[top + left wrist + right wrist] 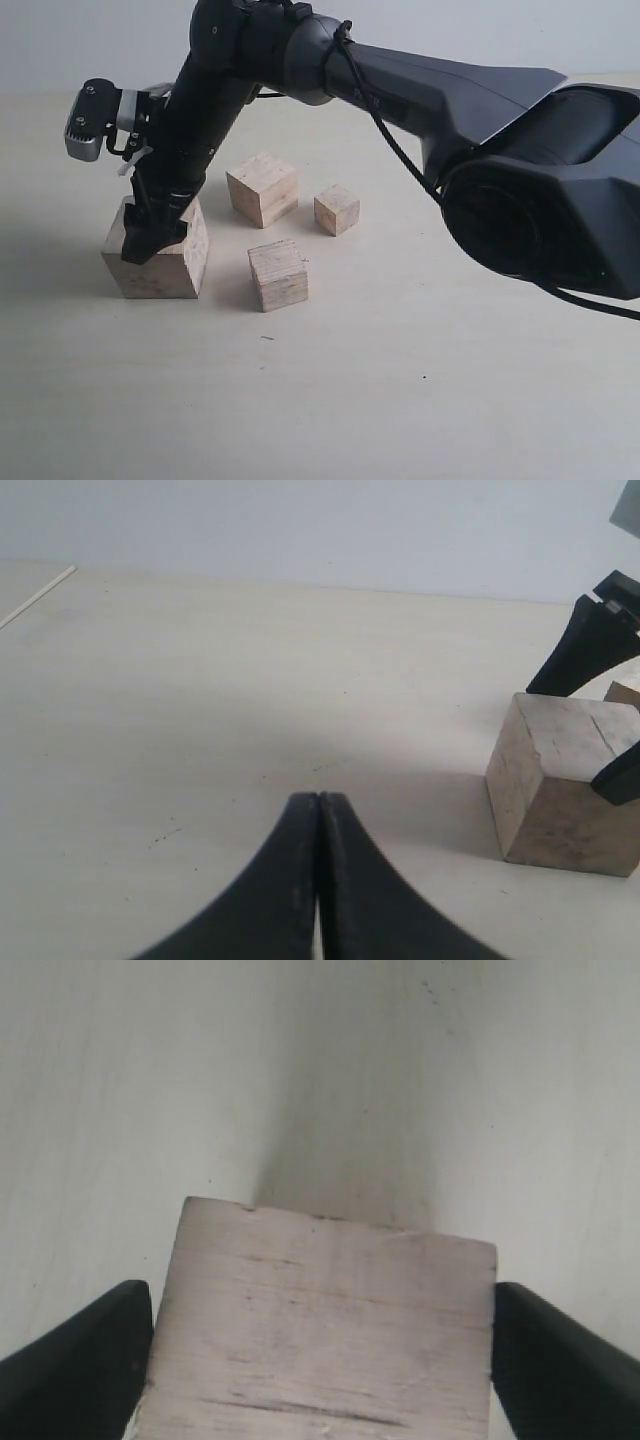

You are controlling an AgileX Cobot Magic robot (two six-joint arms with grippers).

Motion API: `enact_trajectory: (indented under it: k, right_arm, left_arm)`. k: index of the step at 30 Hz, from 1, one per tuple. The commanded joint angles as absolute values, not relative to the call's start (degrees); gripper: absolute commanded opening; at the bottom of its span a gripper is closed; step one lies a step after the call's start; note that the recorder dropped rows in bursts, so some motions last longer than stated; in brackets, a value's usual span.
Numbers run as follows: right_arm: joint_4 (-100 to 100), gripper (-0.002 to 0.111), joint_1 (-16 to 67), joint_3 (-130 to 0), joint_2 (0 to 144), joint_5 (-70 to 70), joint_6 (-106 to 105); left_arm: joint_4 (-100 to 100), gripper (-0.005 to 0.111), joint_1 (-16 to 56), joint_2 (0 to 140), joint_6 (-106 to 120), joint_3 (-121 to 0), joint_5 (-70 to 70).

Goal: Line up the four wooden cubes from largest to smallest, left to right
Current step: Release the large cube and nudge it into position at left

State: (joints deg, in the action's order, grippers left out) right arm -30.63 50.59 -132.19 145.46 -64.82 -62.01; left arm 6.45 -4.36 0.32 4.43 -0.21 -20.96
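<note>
Tabletop (200, 680) — largest cube (560, 790), left fingers (285, 890) together

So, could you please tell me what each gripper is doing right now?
Left gripper: closed, empty.
Right gripper: closed on the largest cube.
</note>
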Motion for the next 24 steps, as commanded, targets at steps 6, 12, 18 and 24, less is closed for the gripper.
enact_trajectory:
  k: [6,12,18,24]
  right_arm:
    - [-29.8,0.072,50.6,-132.2,145.6,-65.0,-67.8]
    - [-29.7,0.072,50.5,-132.2,144.3,-64.7,-67.8]
    - [-30.1,0.075,50.5,-132.2,142.4,-64.7,-67.5]
    - [-30.8,0.091,50.5,-132.2,142.2,-64.7,-66.8]
  left_arm:
    - [6.4,0.000,-4.0,0.0,4.2,0.0,-20.3]
    - [6.4,0.000,-4.0,0.0,4.2,0.0,-20.3]
    - [6.4,0.000,-4.0,0.0,4.2,0.0,-20.3]
    - [6.4,0.000,-4.0,0.0,4.2,0.0,-20.3]
